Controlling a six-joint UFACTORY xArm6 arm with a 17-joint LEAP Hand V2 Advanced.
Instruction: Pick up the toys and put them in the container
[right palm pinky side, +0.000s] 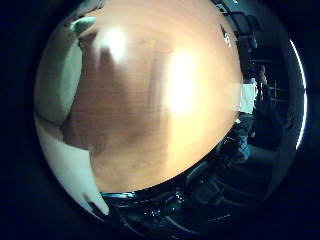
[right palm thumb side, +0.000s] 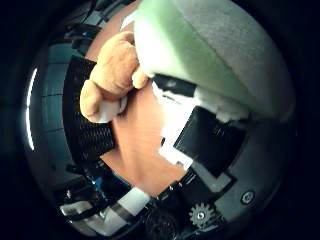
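A wooden table (right palm pinky side: 165, 100) fills most of the little-finger-side view, its brown top catching two bright patches of light. A large pale green and grey padded shape (right palm thumb side: 215, 55) crowds the thumb-side view, very close to the palm; I cannot tell what it is. A black mesh container (right palm thumb side: 87, 135) stands at the table's edge. An orange and white plush toy (right palm thumb side: 112, 75) lies on the table, touching the container's rim and just beside the padded shape. White and black parts of the hand (right palm thumb side: 200, 135) reach in, but I cannot tell whether its fingers are curled or straight.
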